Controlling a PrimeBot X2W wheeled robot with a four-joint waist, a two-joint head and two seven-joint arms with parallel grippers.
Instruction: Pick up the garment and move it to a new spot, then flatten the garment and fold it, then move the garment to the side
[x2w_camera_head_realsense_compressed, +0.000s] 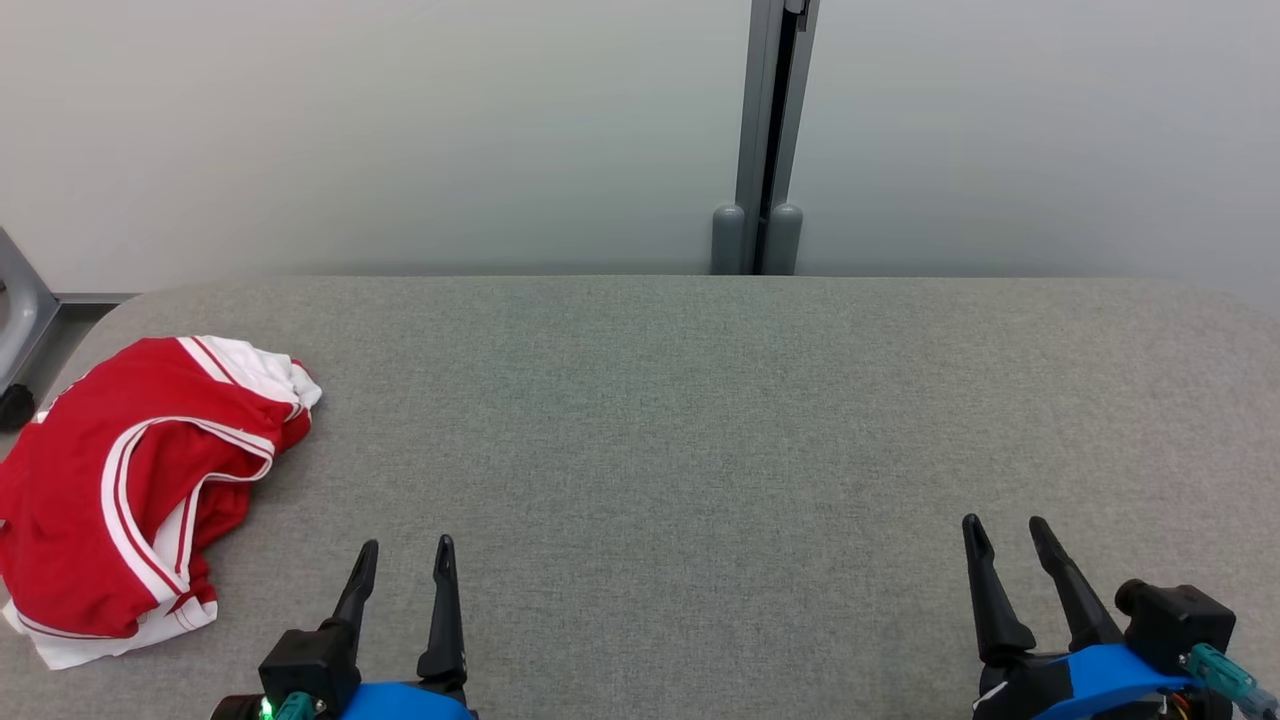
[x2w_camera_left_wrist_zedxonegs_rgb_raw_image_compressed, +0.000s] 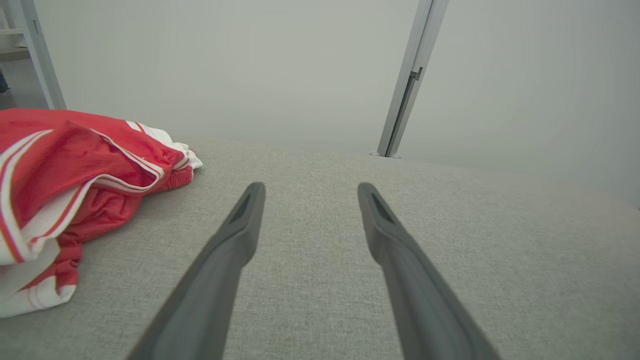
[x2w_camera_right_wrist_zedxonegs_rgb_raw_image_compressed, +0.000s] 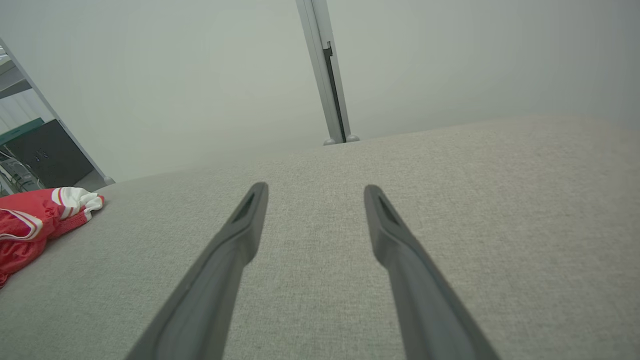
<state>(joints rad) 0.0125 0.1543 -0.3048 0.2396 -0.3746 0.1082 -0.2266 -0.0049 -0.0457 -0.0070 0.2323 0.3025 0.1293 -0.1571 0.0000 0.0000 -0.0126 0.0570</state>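
- At the near left of the bench (x2w_camera_head_realsense_compressed: 700, 420), the left gripper (x2w_camera_head_realsense_compressed: 406, 545) points away from the robot. Its two fingers (x2w_camera_left_wrist_zedxonegs_rgb_raw_image_compressed: 235, 250) are spread wide with nothing between them, and bare cloth shows in the gap.
- At the near right, the right gripper (x2w_camera_head_realsense_compressed: 1005, 522) is likewise wide open and empty, its fingers leaning a little leftward.
- The garment (x2w_camera_head_realsense_compressed: 130, 480) lies on the bench's left end, to the left of the left gripper. It is near that gripper but not touching it, and its heap reaches further back than the fingertips.
- The garment is well apart from the right gripper, with most of the bench top between them.
- The fingers are long, matte and dark, tapering to narrow tips, with a slot-like recess on the inner face near each tip. They rise from black blocks on a blue housing (x2w_camera_head_realsense_compressed: 1110, 675).
- The bench is covered in grey woven fabric with a fine heathered grain, and its far corners are rounded.
- The garment is thin, soft red cloth, crumpled and folded over itself. Broad white bands with narrow red stripes curve across it, and white patches show at its far end and near edge.
- Behind the bench stands a plain pale wall (x2w_camera_head_realsense_compressed: 400, 130) with a grey metal post (x2w_camera_head_realsense_compressed: 757, 120) that has two rounded caps at its foot.
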